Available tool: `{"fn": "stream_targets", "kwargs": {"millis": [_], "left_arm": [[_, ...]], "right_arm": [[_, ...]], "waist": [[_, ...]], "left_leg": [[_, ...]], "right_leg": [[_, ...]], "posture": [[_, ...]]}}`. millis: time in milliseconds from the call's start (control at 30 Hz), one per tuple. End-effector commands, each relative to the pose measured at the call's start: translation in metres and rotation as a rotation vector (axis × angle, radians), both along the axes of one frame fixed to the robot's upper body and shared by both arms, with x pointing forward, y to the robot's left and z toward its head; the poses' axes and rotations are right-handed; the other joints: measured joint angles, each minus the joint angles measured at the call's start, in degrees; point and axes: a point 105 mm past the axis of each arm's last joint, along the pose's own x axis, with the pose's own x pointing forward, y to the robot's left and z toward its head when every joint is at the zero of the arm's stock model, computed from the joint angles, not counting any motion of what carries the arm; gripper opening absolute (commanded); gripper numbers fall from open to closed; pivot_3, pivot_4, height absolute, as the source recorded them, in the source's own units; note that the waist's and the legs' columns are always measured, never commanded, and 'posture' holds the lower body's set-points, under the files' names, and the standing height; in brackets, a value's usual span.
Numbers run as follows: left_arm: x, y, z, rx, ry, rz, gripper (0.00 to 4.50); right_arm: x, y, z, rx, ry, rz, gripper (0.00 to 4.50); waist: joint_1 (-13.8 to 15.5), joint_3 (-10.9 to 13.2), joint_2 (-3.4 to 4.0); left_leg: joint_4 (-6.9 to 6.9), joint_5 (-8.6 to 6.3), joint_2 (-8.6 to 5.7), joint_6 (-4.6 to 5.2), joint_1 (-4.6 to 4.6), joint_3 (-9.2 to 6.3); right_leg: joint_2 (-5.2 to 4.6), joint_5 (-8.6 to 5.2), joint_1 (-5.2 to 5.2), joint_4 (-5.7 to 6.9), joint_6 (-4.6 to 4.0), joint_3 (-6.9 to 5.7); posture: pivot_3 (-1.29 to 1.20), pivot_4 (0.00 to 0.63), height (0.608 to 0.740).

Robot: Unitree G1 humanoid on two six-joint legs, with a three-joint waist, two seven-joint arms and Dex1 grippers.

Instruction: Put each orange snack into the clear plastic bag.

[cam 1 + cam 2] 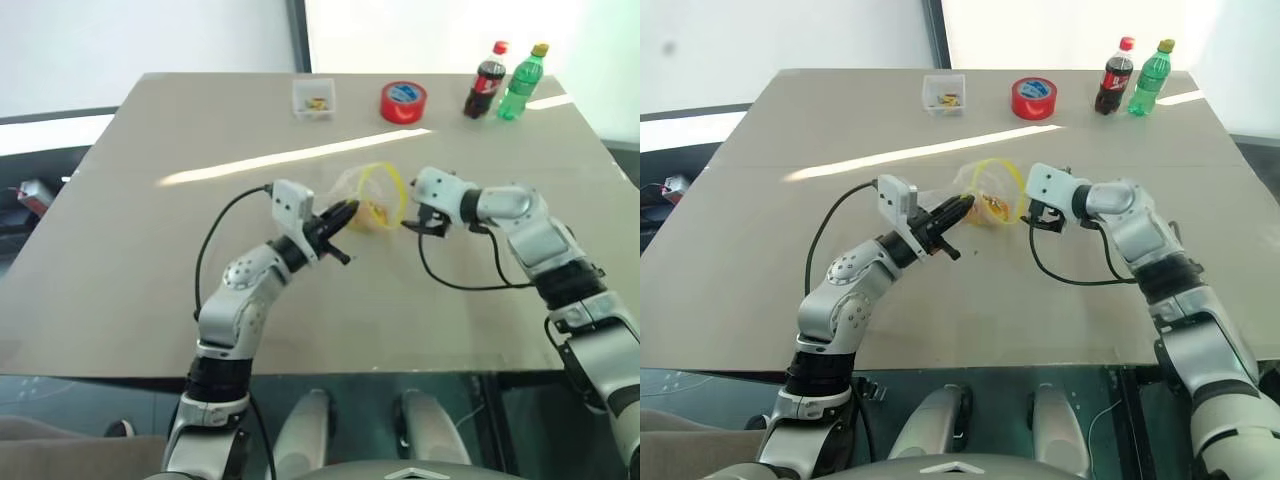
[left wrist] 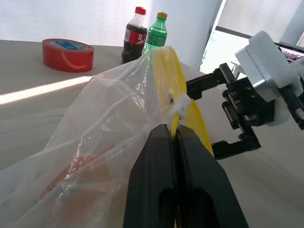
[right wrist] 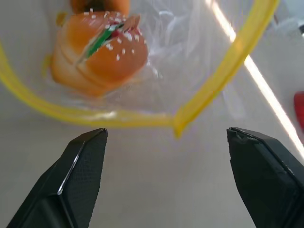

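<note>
Clear plastic bag [image 1: 372, 200] with a yellow zip strip stands open near the middle of the tan surface [image 1: 130, 260], its mouth held up by the left end effector [image 2: 175, 137], whose two black fingers are pressed together on the yellow edge. Facing the bag's mouth from the other side, the right end effector [image 3: 166, 156] hovers just beside the strip with its fingers spread wide and nothing between them. Inside the bag, the right wrist view shows one orange snack [image 3: 99, 52], a small burger-shaped bun with pale seeds and a streak of green and red filling, lying behind the yellow rim; a second orange shape [image 3: 99, 5] sits just beyond it, cut off by the frame's edge. At the far edge of the surface stand a small clear square box [image 1: 314, 98] with something yellow in it, a red tape roll [image 1: 403, 101] with a blue label, a dark cola bottle [image 1: 487, 80] with a red cap and a green soda bottle [image 1: 523, 82] with a yellow cap, the two bottles side by side.
</note>
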Motion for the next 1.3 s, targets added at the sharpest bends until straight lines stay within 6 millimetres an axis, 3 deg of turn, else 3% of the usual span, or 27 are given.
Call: {"fn": "stream_targets", "kwargs": {"millis": [33, 100, 400, 600, 767, 967, 1100, 1267, 1300], "left_arm": [[-0.007, -0.003, 0.013, -0.008, -0.054, -0.028, 0.0], [-0.007, -0.002, 0.013, -0.004, -0.054, -0.026, 0.0], [-0.009, -0.001, 0.009, 0.01, -0.046, -0.029, 0.0], [-0.008, -0.001, 0.009, 0.013, -0.044, -0.034, 0.0], [-0.006, 0.001, 0.017, 0.047, -0.09, -0.034, 0.0], [-0.004, -0.004, 0.034, 0.225, -0.217, -0.065, 0.0], [0.007, -0.009, 0.045, 0.378, -0.342, -0.042, 0.0], [0.017, -0.022, 0.052, 0.427, -0.411, -0.054, 0.0], [0.018, -0.024, 0.048, 0.428, -0.403, -0.063, 0.0]], "right_arm": [[0.002, 0.011, 0.018, 0.007, -0.083, 0.064, 4.11], [0.001, 0.015, 0.02, 0.01, -0.091, 0.1, 4.11], [-0.004, 0.013, 0.013, -0.014, -0.077, 0.157, 0.05], [0.0, 0.006, 0.016, -0.001, -0.083, 0.117, 0.05], [0.003, -0.023, 0.04, -0.011, -0.119, 0.027, 0.05], [-0.019, -0.059, 0.082, -0.046, -0.139, -0.053, 0.05], [-0.029, -0.076, 0.108, -0.086, -0.202, -0.131, 0.05], [-0.042, -0.08, 0.108, -0.137, -0.18, -0.145, 0.05], [-0.043, -0.08, 0.106, -0.141, -0.171, -0.146, 0.62]], "waist": [[0.13, 0.0, 0.0], [0.16, 0.0, 0.0], [-0.02, 0.0, 0.0], [-0.01, 0.0, 0.0], [0.31, 0.03, 0.03], [0.92, 0.06, 0.06], [1.12, 0.06, 0.06], [1.31, 0.06, 0.06], [1.26, 0.06, 0.06]], "left_leg": [[0.0, 0.0, 0.0, 0.0, 0.0, -0.01], [-0.01, 0.0, -0.01, 0.0, 0.0, -0.05], [-0.02, 0.0, 0.0, 0.0, 0.0, -0.28], [-0.02, 0.0, 0.0, 0.0, 0.01, -0.28], [-0.02, 0.0, -0.02, 0.0, 0.0, -0.29], [-0.03, -0.01, -0.03, 0.01, -0.03, -0.3], [-0.04, -0.01, -0.02, 0.01, -0.03, -0.23], [-0.04, -0.01, -0.02, 0.01, -0.04, -0.02], [-0.04, -0.02, -0.02, 0.02, -0.04, 0.0]], "right_leg": [[0.0, 0.0, 0.0, -0.01, 0.0, 0.0], [-0.01, 0.0, 0.0, -0.02, 0.0, 0.0], [0.0, 0.0, 0.0, -0.01, 0.0, 0.0], [0.0, 0.0, 0.0, 0.0, -0.01, 0.0], [-0.01, 0.0, 0.0, 0.0, -0.01, -0.01], [-0.02, -0.01, 0.0, -0.04, -0.01, -0.03], [-0.02, -0.01, 0.0, -0.06, -0.01, -0.02], [-0.03, -0.01, 0.0, -0.08, 0.0, -0.04], [-0.03, -0.01, 0.0, -0.1, 0.0, -0.03]], "posture": [[0.0, 0.15, 0.74], [0.0, 0.15, 0.74], [0.0, 0.15, 0.74], [0.0, 0.15, 0.74], [0.0, 0.15, 0.74], [0.0, 0.15, 0.74], [0.0, 0.15, 0.74], [0.0, 0.15, 0.74], [0.0, 0.15, 0.74]]}}
